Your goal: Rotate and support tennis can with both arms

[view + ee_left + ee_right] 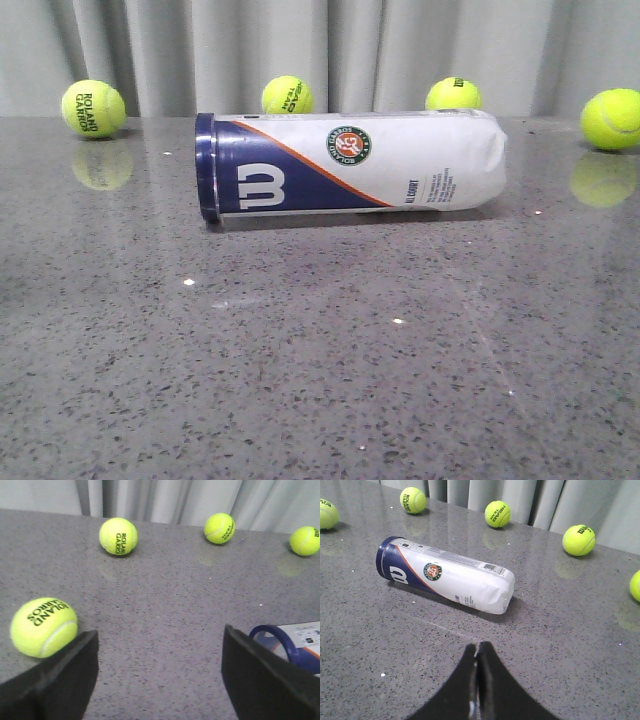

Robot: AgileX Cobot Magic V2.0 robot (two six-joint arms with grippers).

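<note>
The tennis can (350, 162) lies on its side on the grey table, navy rim to the left, its "W" logo and round emblem facing the front camera. It also shows in the right wrist view (445, 575). No gripper shows in the front view. My left gripper (159, 650) is open and empty above the table. The can's navy rim (280, 642) peeks out just behind its right finger (260, 680). My right gripper (479, 650) is shut and empty, a short way from the can's crumpled white end.
Several yellow-green tennis balls lie along the back of the table near a grey curtain (93, 108) (287, 95) (453, 94) (611, 119). One ball (44, 627) lies close beside my left gripper's left finger. The table (320, 380) is speckled grey stone.
</note>
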